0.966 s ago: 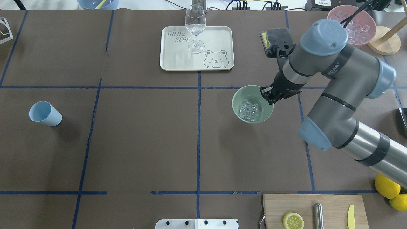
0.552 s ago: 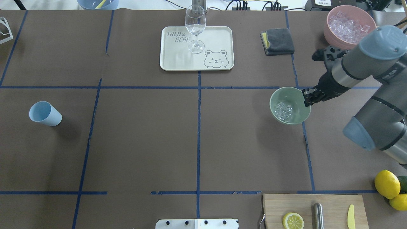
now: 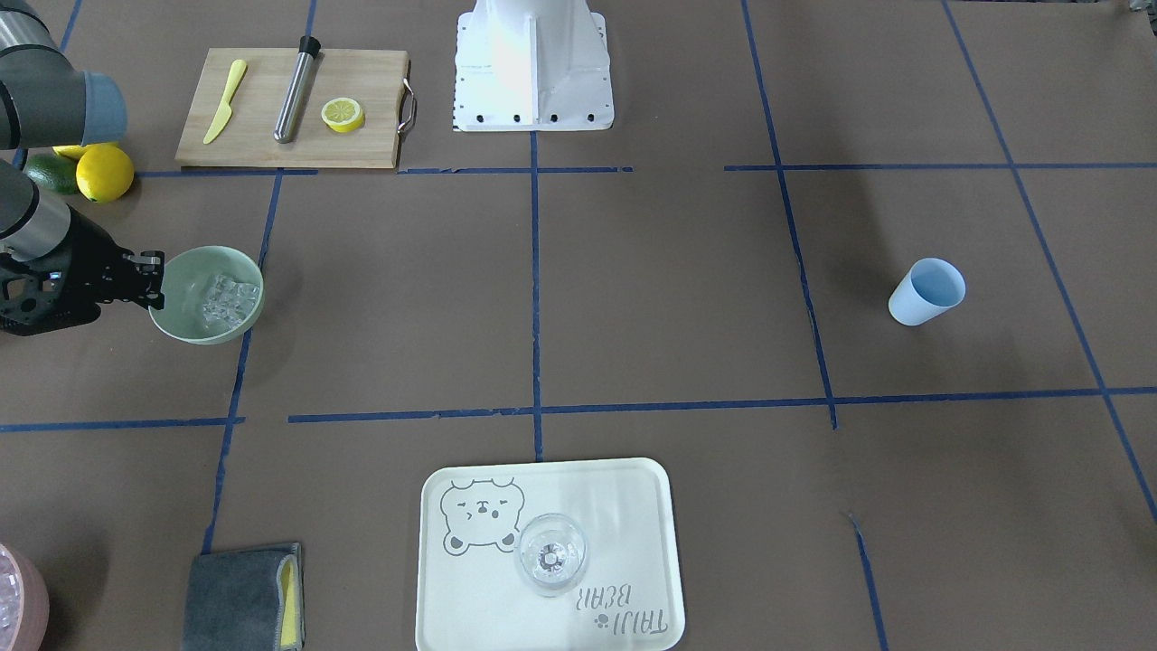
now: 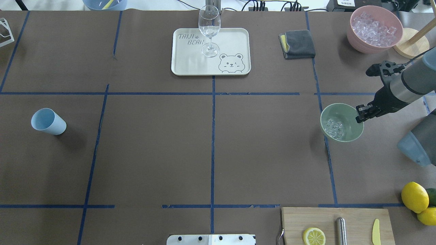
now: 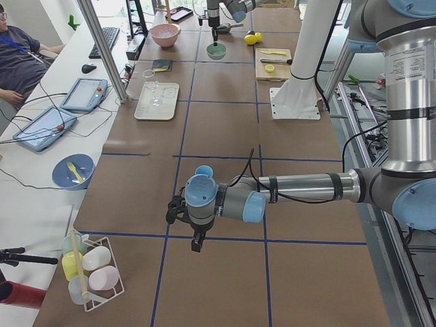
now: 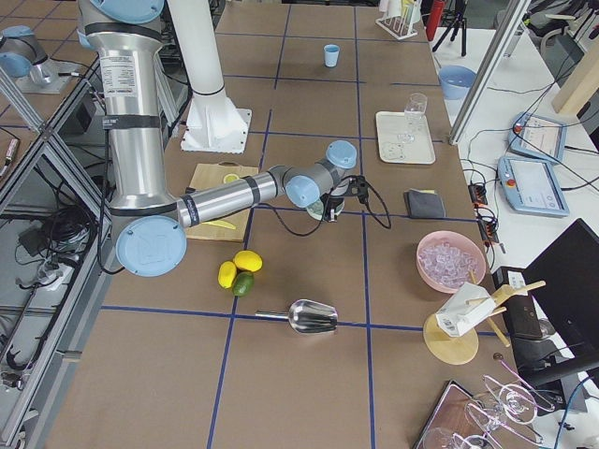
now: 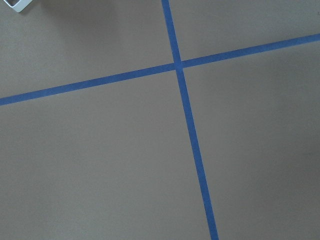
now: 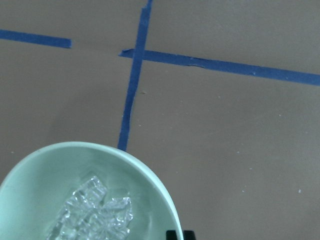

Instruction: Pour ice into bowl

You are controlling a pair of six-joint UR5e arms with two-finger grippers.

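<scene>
The pale mint-green bowl (image 4: 341, 122) hangs from its right rim in my right gripper (image 4: 360, 114), which is shut on that rim. A small heap of clear ice (image 4: 333, 128) lies in the bowl's bottom. In the front-facing view the bowl (image 3: 194, 312) is at the far left, the ice (image 3: 226, 298) inside it and the right gripper (image 3: 152, 276) on its edge. The right wrist view looks down into the bowl (image 8: 30, 200) and onto the ice (image 8: 95, 215). My left gripper (image 5: 195, 240) shows only in the exterior left view; I cannot tell whether it is open or shut.
A pink bowl (image 4: 374, 29) full of ice stands at the back right. A folded grey cloth (image 4: 297, 44), a tray (image 4: 231, 41) bearing a wine glass (image 4: 209, 29), a light blue cup (image 4: 47, 121), a cutting board (image 4: 357, 217) and lemons (image 4: 415, 199) are around.
My right arm has carried the bowl with its ice rightward and slightly toward the robot, from near the table's middle to the right side. Its hold on the rim is unchanged.
</scene>
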